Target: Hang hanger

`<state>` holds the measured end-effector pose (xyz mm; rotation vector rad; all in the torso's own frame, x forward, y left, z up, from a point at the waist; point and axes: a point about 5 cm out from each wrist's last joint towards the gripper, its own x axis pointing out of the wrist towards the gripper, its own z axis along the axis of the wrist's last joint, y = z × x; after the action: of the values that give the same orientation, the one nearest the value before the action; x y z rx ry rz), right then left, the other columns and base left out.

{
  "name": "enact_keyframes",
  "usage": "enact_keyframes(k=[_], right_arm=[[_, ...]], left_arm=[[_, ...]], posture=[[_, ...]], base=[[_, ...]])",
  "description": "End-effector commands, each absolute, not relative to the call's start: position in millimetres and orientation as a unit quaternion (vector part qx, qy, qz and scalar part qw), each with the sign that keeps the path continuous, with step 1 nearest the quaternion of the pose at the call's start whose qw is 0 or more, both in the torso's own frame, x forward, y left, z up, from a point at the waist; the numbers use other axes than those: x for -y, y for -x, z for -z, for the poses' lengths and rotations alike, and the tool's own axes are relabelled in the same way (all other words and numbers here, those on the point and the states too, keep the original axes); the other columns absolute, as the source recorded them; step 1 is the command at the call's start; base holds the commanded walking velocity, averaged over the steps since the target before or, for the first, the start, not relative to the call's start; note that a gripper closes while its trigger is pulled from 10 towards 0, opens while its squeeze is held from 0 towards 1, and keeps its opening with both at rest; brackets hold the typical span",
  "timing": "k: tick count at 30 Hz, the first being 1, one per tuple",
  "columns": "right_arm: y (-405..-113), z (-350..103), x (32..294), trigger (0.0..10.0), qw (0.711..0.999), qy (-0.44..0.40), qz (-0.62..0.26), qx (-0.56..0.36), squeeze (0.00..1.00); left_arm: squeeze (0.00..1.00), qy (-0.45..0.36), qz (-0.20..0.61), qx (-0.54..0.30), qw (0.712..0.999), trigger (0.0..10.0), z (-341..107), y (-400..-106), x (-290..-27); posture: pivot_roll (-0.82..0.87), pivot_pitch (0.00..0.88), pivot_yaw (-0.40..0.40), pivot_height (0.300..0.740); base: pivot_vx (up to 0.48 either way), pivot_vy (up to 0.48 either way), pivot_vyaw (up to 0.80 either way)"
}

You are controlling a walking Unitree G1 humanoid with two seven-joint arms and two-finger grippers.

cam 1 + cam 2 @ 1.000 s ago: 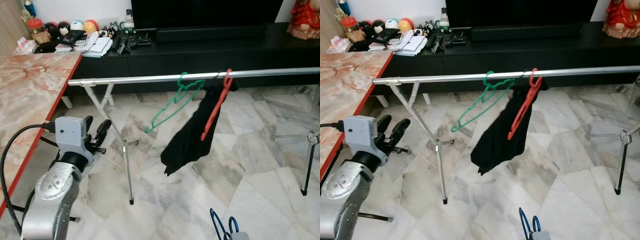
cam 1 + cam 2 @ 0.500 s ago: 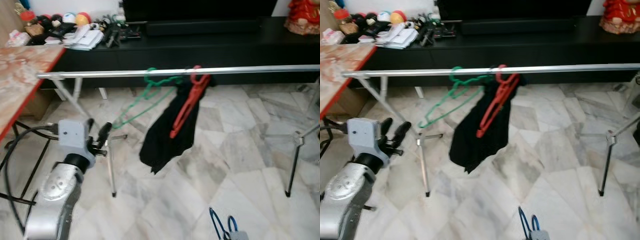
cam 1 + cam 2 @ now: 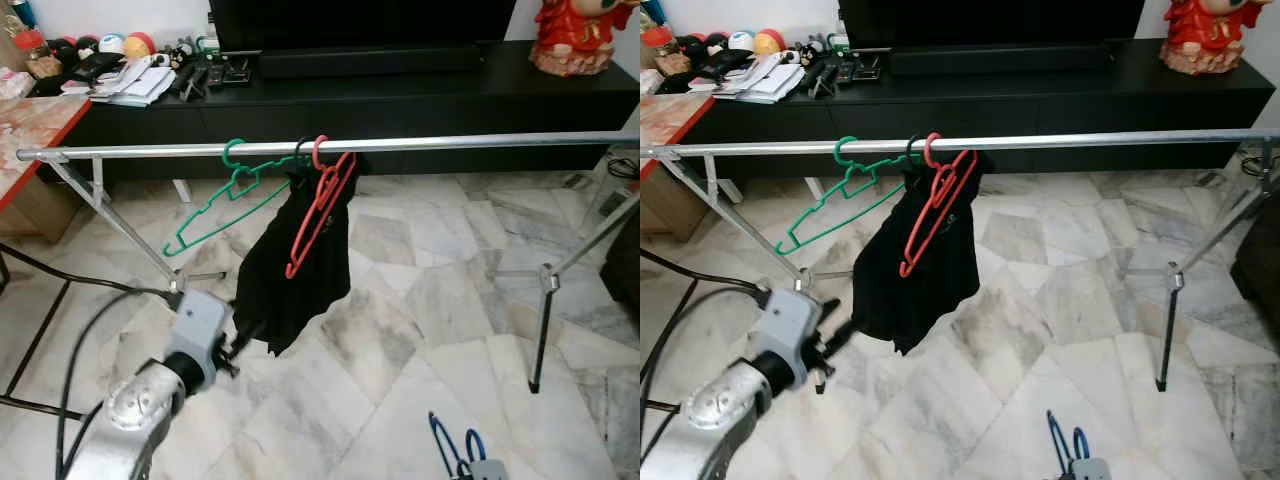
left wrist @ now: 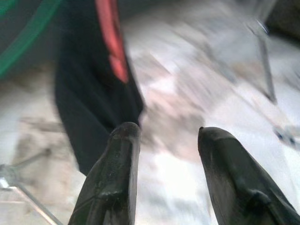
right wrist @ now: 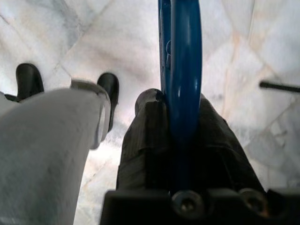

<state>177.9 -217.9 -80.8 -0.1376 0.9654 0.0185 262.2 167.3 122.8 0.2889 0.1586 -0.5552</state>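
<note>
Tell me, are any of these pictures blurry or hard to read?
Left wrist view: smeared by motion, the black garment and floor streaked behind the left gripper. Right wrist view: sharp on the blue hanger. Eye views: evenly lit, the rail crisp, the left arm slightly soft.

1. No words, labels, brand names, numbers or signs can be read anywhere.
2. The papers (image 3: pixel 128 82) on the black cabinet (image 3: pixel 420 95), at eleven o'clock, are too small and blurred to read.
</note>
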Motion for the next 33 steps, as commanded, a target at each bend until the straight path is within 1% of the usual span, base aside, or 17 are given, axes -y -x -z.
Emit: enact_keyframes(k=[1, 4, 6, 8, 9, 10, 11, 13, 14, 15, 16, 17, 18, 22, 25, 30, 33], right_arm=[[-185, 79, 209, 10.0, 0.884, 0.092, -0.04, -0.457, 0.0], [-197, 72, 211, 10.0, 0.887, 0.125, -0.065, -0.441, 0.0], [-222, 55, 213, 10.0, 0.89, 0.171, -0.131, -0.402, 0.0], [-227, 52, 213, 10.0, 0.889, 0.177, -0.146, -0.396, 0.0], [-240, 41, 212, 10.0, 0.883, 0.202, -0.197, -0.375, 0.0], [-240, 41, 212, 10.0, 0.883, 0.202, -0.197, -0.375, 0.0], [-256, 25, 212, 10.0, 0.869, 0.228, -0.268, -0.348, 0.0], [-262, 17, 212, 10.0, 0.861, 0.238, -0.299, -0.337, 0.0], [-270, 2, 213, 10.0, 0.834, 0.26, -0.368, -0.317, 0.0], [-270, 2, 213, 10.0, 0.834, 0.26, -0.368, -0.317, 0.0], [-274, -13, 211, 10.0, 0.812, 0.273, -0.424, -0.294, 0.0], [-274, -13, 211, 10.0, 0.812, 0.273, -0.424, -0.294, 0.0], [-279, -35, 205, 10.0, 0.795, 0.276, -0.469, -0.267, 0.0], [-278, -55, 196, 10.0, 0.764, 0.287, -0.519, -0.254, 0.0], [-275, -73, 184, 10.0, 0.742, 0.293, -0.552, -0.243, 0.0], [-276, -96, 171, 10.0, 0.737, 0.297, -0.567, -0.218, 0.0], [-273, -102, 170, 10.0, 0.731, 0.3, -0.572, -0.219, 0.0]], left_arm=[[0.0, -0.165, 0.319, -0.102, 0.928, 10.0, -113, -257, -164], [0.0, -0.18, 0.357, -0.111, 0.91, 10.0, -110, -256, -160], [0.0, -0.207, 0.411, -0.113, 0.88, 10.0, -108, -255, -152], [0.0, -0.211, 0.418, -0.114, 0.876, 10.0, -108, -256, -151], [0.0, -0.213, 0.437, -0.112, 0.867, 10.0, -109, -257, -147], [0.0, -0.213, 0.437, -0.112, 0.867, 10.0, -109, -257, -147], [0.0, -0.214, 0.461, -0.105, 0.855, 10.0, -112, -259, -140], [0.0, -0.213, 0.475, -0.102, 0.848, 10.0, -114, -259, -136], [0.0, -0.21, 0.505, -0.098, 0.831, 10.0, -116, -259, -129], [0.0, -0.21, 0.505, -0.098, 0.831, 10.0, -116, -259, -129], [0.0, -0.21, 0.534, -0.096, 0.813, 10.0, -119, -257, -123], [0.0, -0.21, 0.534, -0.096, 0.813, 10.0, -119, -257, -123], [0.0, -0.208, 0.569, -0.095, 0.79, 10.0, -121, -255, -116], [0.0, -0.205, 0.607, -0.097, 0.761, 10.0, -123, -253, -108], [0.0, -0.204, 0.647, -0.094, 0.728, 10.0, -125, -251, -96], [0.0, -0.201, 0.674, -0.092, 0.704, 10.0, -127, -251, -85], [0.0, -0.193, 0.68, -0.092, 0.701, 10.0, -128, -250, -83]], posture=[[0.01, 0.2, 0.02, 0.74], [0.01, 0.2, 0.019, 0.74], [-0.01, 0.195, 0.023, 0.74], [-0.01, 0.195, 0.024, 0.74], [-0.01, 0.196, 0.026, 0.74], [-0.01, 0.196, 0.026, 0.74], [-0.02, 0.196, 0.028, 0.74], [-0.03, 0.198, 0.029, 0.74], [-0.04, 0.198, 0.035, 0.74], [-0.04, 0.198, 0.035, 0.74], [-0.05, 0.199, 0.044, 0.74], [-0.05, 0.199, 0.044, 0.74], [-0.06, 0.201, 0.049, 0.74], [-0.06, 0.191, 0.055, 0.74], [-0.07, 0.189, 0.059, 0.74], [-0.08, 0.199, 0.062, 0.74], [-0.08, 0.2, 0.061, 0.74]], base=[[0.0, 0.0, 0.0], [0.0, 0.0, 0.0], [0.0, 0.0, 0.0], [0.0, 0.0, 0.0], [0.0, 0.0, 0.0], [0.0, 0.0, 0.0], [0.0, 0.0, 0.0], [0.0, 0.0, 0.0], [0.0, 0.0, 0.0], [0.0, 0.0, 0.0], [0.0, 0.0, 0.0], [0.0, 0.0, 0.0], [0.0, 0.0, 0.0], [0.0, 0.0, 0.0], [0.0, 0.0, 0.0], [0.0, 0.0, 0.0], [0.0, 0.0, 0.0]])
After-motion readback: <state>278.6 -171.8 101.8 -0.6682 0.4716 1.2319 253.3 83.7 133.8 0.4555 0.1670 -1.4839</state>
